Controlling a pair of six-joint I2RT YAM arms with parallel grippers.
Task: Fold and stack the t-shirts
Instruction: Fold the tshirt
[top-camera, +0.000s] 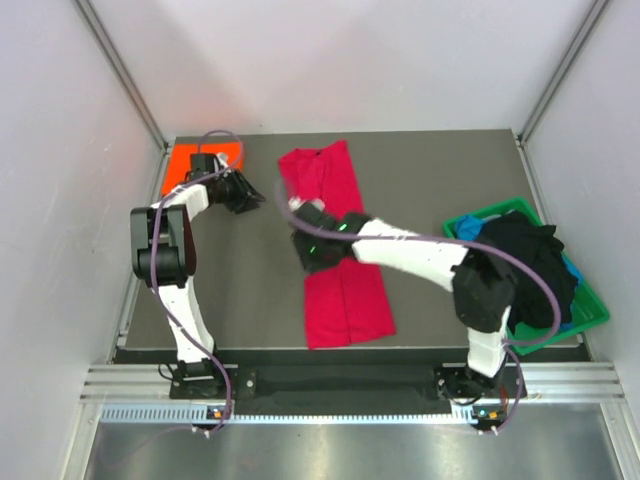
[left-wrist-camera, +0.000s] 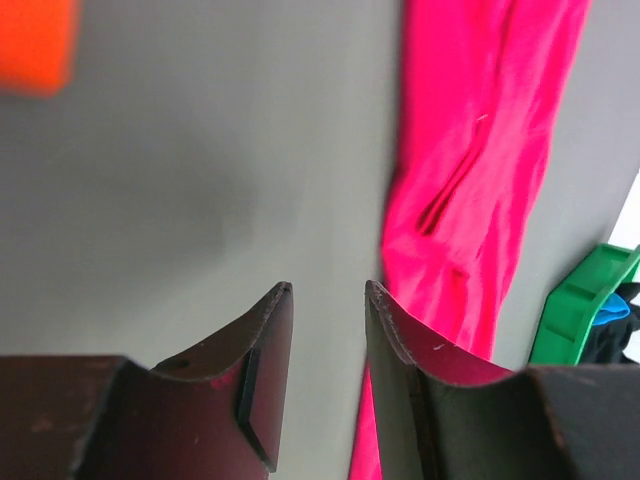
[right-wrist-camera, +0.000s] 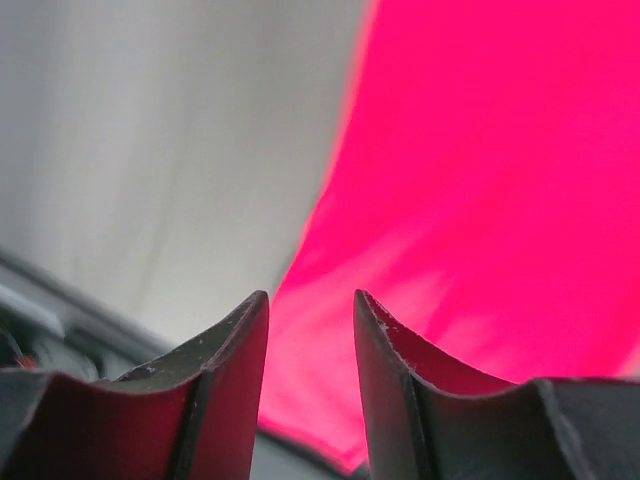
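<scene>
Step in hand, as judged: folding the crimson t-shirt (top-camera: 347, 300), which is lying lengthwise as a long strip mid-bench (top-camera: 240, 290). Right hand (top-camera: 306, 250) is hovering over its left edge, jaws partly apart, gripping nothing. Left hand (top-camera: 250, 192) is hanging farther off, part-open and empty, near the folded orange t-shirt (top-camera: 192, 160). Next move is probably calling for a grip on one end.

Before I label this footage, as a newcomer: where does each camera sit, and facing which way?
Top external: above, behind the bases, looking down on the grey table, left arm, right arm, crimson-red cloth t-shirt.
Left wrist: on the left arm, looking past the left gripper at table, shirt and green plastic bin.
Right wrist: close above the shirt, right gripper in front.
Shared: all see the red shirt.
</scene>
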